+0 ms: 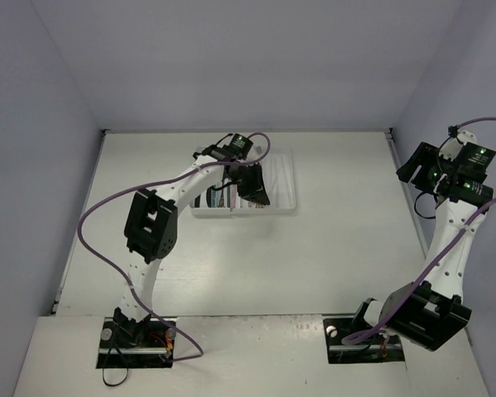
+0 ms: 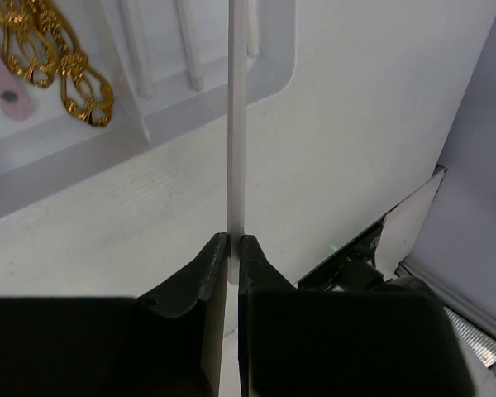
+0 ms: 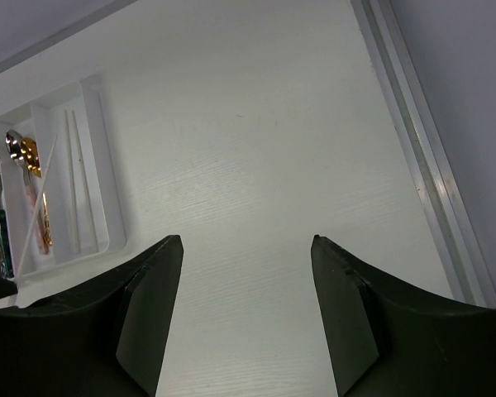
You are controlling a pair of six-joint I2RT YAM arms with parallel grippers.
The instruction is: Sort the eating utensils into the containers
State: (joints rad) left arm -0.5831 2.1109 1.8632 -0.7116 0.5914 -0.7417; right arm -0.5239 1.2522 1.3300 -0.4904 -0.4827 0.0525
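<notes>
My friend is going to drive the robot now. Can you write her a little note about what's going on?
Left end effector: shut on one pale chopstick, held over the white tray's rim.
Right end effector: open, empty, off by the table's right side.
Done: two chopsticks, gold spoons and other utensils lie in tray compartments.
Left: lay the held chopstick beside those two; I see no loose utensil elsewhere.

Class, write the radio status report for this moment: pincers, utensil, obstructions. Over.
Left pincer shut on chopstick, slanted over tray. Right pincer open, empty, away right. No obstruction seen.
</notes>
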